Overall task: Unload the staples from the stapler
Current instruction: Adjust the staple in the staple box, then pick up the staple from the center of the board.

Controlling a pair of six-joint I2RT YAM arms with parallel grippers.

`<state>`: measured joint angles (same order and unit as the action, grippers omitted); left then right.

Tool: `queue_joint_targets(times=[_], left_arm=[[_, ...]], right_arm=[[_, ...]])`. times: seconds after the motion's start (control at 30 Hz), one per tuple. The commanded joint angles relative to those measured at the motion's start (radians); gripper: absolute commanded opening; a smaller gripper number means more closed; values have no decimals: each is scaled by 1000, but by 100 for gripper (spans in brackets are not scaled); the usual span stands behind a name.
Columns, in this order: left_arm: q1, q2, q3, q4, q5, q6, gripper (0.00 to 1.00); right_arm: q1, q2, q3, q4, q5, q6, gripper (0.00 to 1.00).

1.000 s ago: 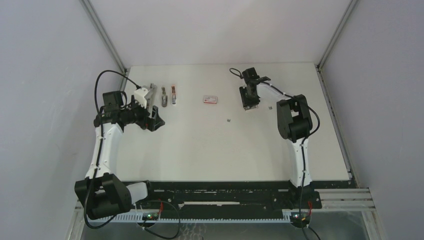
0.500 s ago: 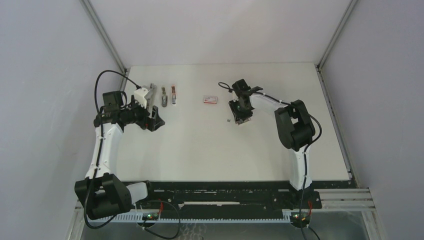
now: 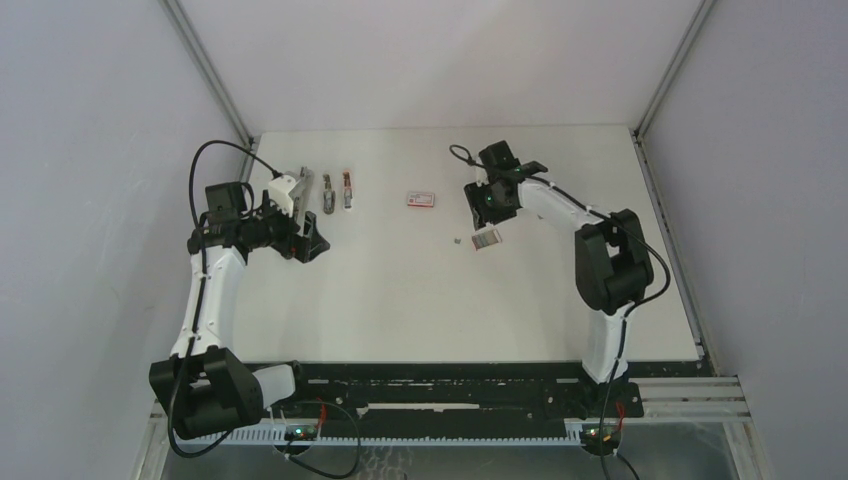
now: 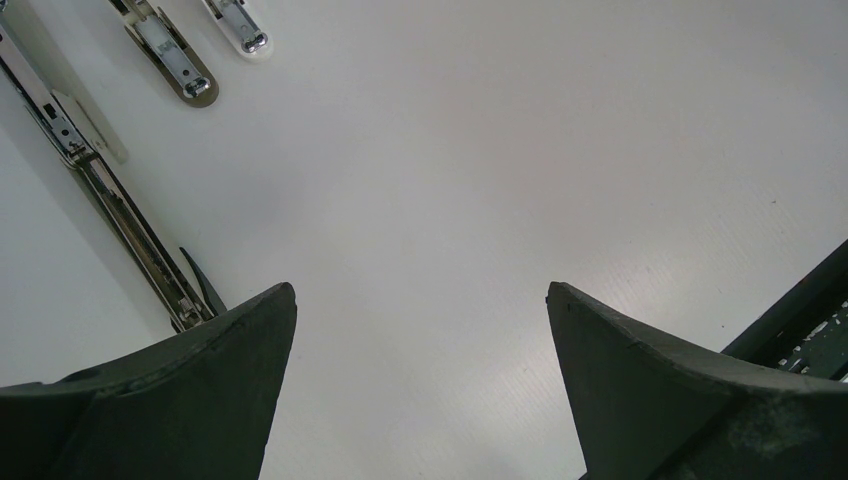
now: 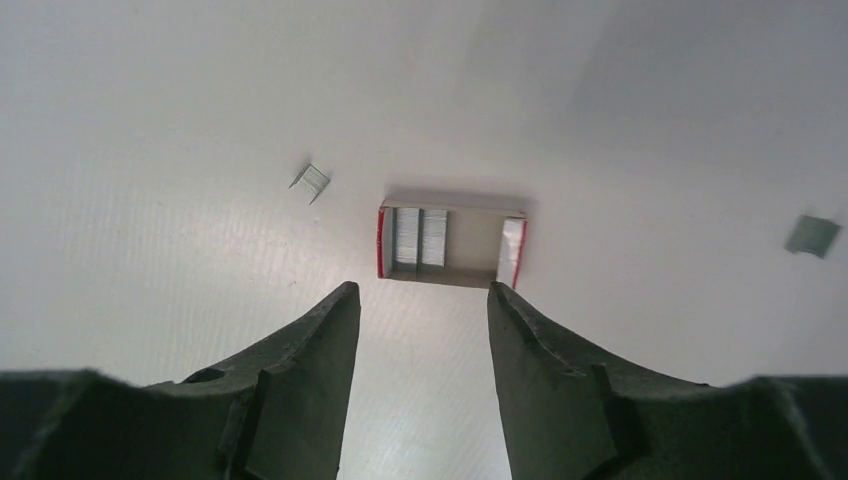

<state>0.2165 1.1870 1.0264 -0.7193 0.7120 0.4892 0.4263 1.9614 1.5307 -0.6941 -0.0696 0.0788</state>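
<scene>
At the right claw (image 5: pixel 420 292): half spread, pinching nothing, hanging low over the white table (image 5: pixel 620 120). Just beyond its dark matte tips, apart from them, a small open tray (image 5: pixel 450 262) flat on the table, with red card sides and a plain brown card floor. Packed at one end of it, two grey ribbed strips (image 5: pixel 419 238); the other end bare. Around the tray, loose staples (image 5: pixel 311 181): one short folded block near a corner, another block (image 5: pixel 812 234) well off to the opposite side, both dull grey metal and tiny against the tray. Farther back, in the top view, a flat red-and-white box (image 3: pixel 421 199), well apart from the tray. Across the table, the left claw (image 4: pixel 420 290): spread wide, empty, over bare smooth laminate. Just beside it the stapler (image 3: pixel 291 190), swung open, long chrome rail exposed, white plastic on the body. Rail contents too small to tell. Next to that, two smaller shiny metal pieces (image 4: pixel 172 58), side by side. Judged well along: stapler opened, some staples already out on the table. Probably left: checking the rail for remnants and gathering the loose blocks, perhaps into the tray.
</scene>
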Motion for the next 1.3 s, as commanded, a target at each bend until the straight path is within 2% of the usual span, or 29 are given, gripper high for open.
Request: queue_joint_targets(times=[0.0,0.23,0.53,0.77,0.93,1.27], left_arm=[[10,-9,-34,23,23,-3,100],[10,-21,-33,23,25,-6,100],[9,-35,-33,23,46,-12,100],[9,-26,-34,23,69,-15,100],[10,-31,-34,23,68,-14,100],[9,-28,-34,23,58,-15,100]], right_arm=[[-50,-96,29,7,-24,-49,51],[-208,-88,25,18,-6,-128,55],[-355,24,66,13,-6,-146,55],[-391,143,176,-8,23,-163,46],[-398,212,253,-46,-5,-159,36],[-415,220,230,-44,-86,-140,28]])
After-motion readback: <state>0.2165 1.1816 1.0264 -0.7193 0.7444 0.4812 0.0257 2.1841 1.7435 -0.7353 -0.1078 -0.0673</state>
